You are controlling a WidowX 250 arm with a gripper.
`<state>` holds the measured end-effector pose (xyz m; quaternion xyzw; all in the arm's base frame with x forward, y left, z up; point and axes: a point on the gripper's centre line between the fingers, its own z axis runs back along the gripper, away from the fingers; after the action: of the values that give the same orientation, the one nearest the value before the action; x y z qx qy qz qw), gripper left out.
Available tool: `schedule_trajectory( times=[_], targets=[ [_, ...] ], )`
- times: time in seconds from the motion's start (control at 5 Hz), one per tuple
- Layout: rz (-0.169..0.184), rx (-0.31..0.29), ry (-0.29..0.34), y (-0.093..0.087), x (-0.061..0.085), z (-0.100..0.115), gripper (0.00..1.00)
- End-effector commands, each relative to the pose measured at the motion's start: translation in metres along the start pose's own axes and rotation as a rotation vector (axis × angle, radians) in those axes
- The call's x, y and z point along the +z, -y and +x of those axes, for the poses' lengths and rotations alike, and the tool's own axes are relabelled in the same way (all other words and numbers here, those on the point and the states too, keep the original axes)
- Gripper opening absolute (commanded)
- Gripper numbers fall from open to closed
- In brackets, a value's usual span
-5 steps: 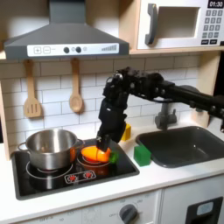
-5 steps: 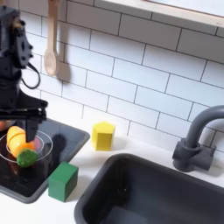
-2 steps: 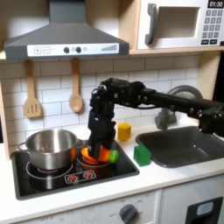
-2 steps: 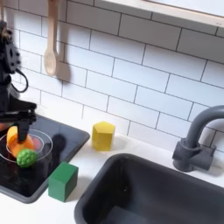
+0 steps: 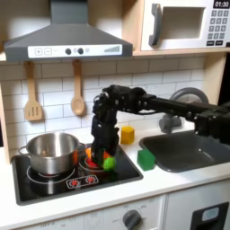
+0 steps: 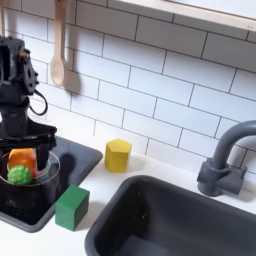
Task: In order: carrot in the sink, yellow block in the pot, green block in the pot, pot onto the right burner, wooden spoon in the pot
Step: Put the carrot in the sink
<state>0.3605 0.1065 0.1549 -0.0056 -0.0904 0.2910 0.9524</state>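
The orange carrot (image 5: 94, 155) with its green end (image 5: 109, 163) lies on the right burner, and my gripper (image 5: 99, 154) has come down over it with the fingers still open. In the second exterior view the carrot (image 6: 21, 160) sits between the fingers of the gripper (image 6: 27, 160). The shiny pot (image 5: 51, 151) stands on the left burner. The yellow block (image 5: 128, 135) (image 6: 119, 154) rests on the counter by the wall. The green block (image 5: 145, 158) (image 6: 71, 206) sits nearer the front. The sink (image 5: 189, 151) (image 6: 170, 222) lies to the right. The wooden spoon (image 5: 78, 97) (image 6: 59, 62) hangs on the wall.
A slotted wooden spatula (image 5: 33, 103) hangs left of the spoon. The dark faucet (image 6: 222, 158) rises behind the sink. A range hood (image 5: 66, 40) hangs over the stove and a microwave (image 5: 184, 24) sits at the upper right.
The arm swung left and down onto the right burner. The gripper settled over the carrot, still open, and the carrot turned slightly.
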Motion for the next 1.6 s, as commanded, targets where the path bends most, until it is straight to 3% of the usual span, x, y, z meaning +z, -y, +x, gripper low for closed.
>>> schedule_trajectory(
  times=[0.0,0.2,0.4,0.6,0.8,1.0,1.2,1.4],
  targets=[
    [-0.021,0.010,-0.036,0.002,-0.016,-0.011,1.00],
    [-0.022,-0.003,-0.023,0.003,-0.014,-0.016,0.00],
    [-0.028,-0.062,0.041,0.009,0.009,-0.023,0.00],
    [-0.063,-0.167,0.132,0.026,0.052,-0.040,0.00],
    [-0.085,-0.251,0.194,0.040,0.082,-0.059,0.00],
    [-0.074,-0.370,0.193,0.059,0.094,-0.074,0.00],
    [-0.039,-0.583,0.175,0.086,0.109,-0.089,0.00],
    [-0.046,-0.751,0.146,0.101,0.127,-0.104,0.00]
  ],
)
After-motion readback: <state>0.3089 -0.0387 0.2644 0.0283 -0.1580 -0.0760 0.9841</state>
